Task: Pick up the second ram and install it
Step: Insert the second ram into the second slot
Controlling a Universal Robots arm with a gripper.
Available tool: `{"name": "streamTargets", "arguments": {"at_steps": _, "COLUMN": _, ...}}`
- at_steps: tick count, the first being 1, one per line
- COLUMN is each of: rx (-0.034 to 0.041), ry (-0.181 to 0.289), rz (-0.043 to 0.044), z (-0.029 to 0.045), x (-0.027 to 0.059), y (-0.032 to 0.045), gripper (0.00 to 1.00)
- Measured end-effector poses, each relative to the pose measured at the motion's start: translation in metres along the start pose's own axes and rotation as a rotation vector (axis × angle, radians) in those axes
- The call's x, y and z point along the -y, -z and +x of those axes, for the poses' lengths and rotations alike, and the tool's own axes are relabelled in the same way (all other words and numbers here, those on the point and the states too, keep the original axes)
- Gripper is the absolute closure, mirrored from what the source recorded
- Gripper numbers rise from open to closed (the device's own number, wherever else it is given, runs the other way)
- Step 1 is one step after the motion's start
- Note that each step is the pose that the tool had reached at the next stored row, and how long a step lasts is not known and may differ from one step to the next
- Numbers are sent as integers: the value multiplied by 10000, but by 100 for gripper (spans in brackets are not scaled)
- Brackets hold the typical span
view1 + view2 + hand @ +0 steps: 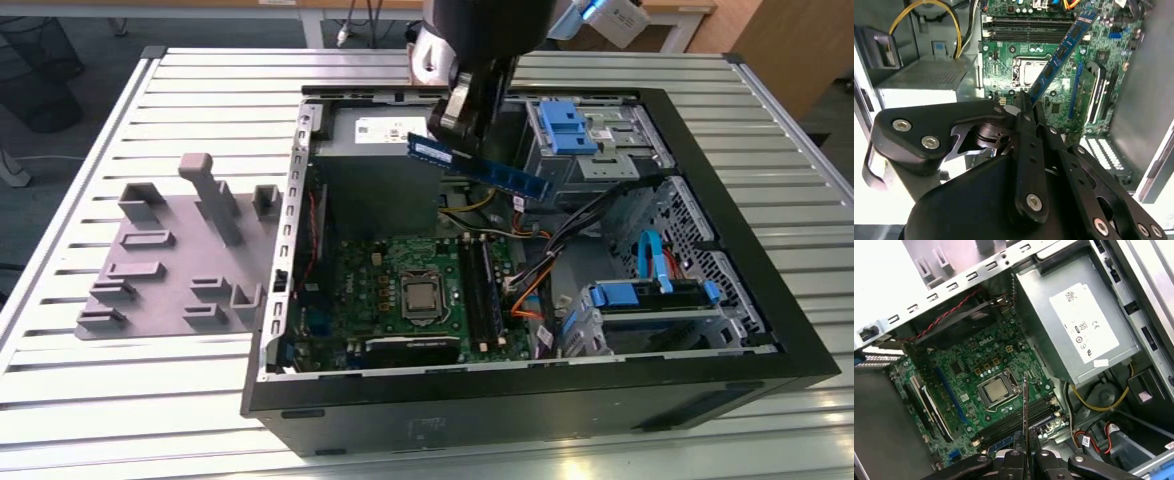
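Gripping the second ram (478, 165), gripper (454, 135) above motherboard (400, 285).

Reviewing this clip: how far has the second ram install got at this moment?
Pick-up looks done: the gripper is shut on the second ram, holding it in the air above the open computer case. In hand is the carry; in the second wrist view the stick hangs tilted over the motherboard. Left: seating it. It is not touching the memory slots yet.
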State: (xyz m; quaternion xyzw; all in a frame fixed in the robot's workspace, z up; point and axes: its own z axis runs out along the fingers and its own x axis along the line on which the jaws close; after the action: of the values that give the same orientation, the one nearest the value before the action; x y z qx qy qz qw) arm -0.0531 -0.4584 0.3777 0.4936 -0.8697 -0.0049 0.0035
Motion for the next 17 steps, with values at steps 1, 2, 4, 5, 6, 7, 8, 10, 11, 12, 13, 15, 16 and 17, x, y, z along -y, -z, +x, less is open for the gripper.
{"name": "streamTargets", "arguments": {"at_steps": 1, "rx": 2, "ry": -171, "rz": 0, "z": 0, "x": 0, "y": -2, "gripper": 86}}
{"name": "streamTargets", "arguments": {"at_steps": 2, "rx": 4, "ry": -354, "rz": 0, "z": 0, "x": 0, "y": -3, "gripper": 86}}
{"name": "streamTargets", "arguments": {"at_steps": 4, "rx": 10, "ry": -696, "rz": 0, "z": 0, "x": 0, "y": -8, "gripper": 86}}
{"name": "streamTargets", "arguments": {"at_steps": 5, "rx": 11, "ry": -865, "rz": 0, "z": -1, "x": 0, "y": -9, "gripper": 86}}
{"name": "streamTargets", "arguments": {"at_steps": 6, "rx": 13, "ry": -1037, "rz": 1, "z": -1, "x": -1, "y": -11, "gripper": 86}}
{"name": "streamTargets", "arguments": {"at_steps": 7, "rx": 15, "ry": -1203, "rz": 0, "z": -1, "x": -1, "y": -13, "gripper": 86}}
{"name": "streamTargets", "arguments": {"at_steps": 8, "rx": 18, "ry": -1375, "rz": 0, "z": -1, "x": -1, "y": -15, "gripper": 86}}
{"name": "streamTargets", "arguments": {"at_steps": 10, "rx": 21, "ry": -1706, "rz": 0, "z": -1, "x": -1, "y": -18, "gripper": 86}}
{"name": "streamTargets", "arguments": {"at_steps": 11, "rx": 23, "ry": -1863, "rz": 0, "z": -2, "x": -1, "y": -20, "gripper": 86}}
{"name": "streamTargets", "arguments": {"at_steps": 12, "rx": 25, "ry": -2021, "rz": -1, "z": -2, "x": -1, "y": -21, "gripper": 86}}
{"name": "streamTargets", "arguments": {"at_steps": 13, "rx": 27, "ry": -2177, "rz": 0, "z": -2, "x": -1, "y": -23, "gripper": 86}}
{"name": "streamTargets", "arguments": {"at_steps": 15, "rx": 30, "ry": -2490, "rz": 0, "z": -3, "x": -2, "y": -26, "gripper": 86}}
{"name": "streamTargets", "arguments": {"at_steps": 16, "rx": 32, "ry": -2660, "rz": -1, "z": -3, "x": -2, "y": -28, "gripper": 86}}
{"name": "streamTargets", "arguments": {"at_steps": 17, "rx": 34, "ry": -2816, "rz": -1, "z": -3, "x": -2, "y": -30, "gripper": 86}}
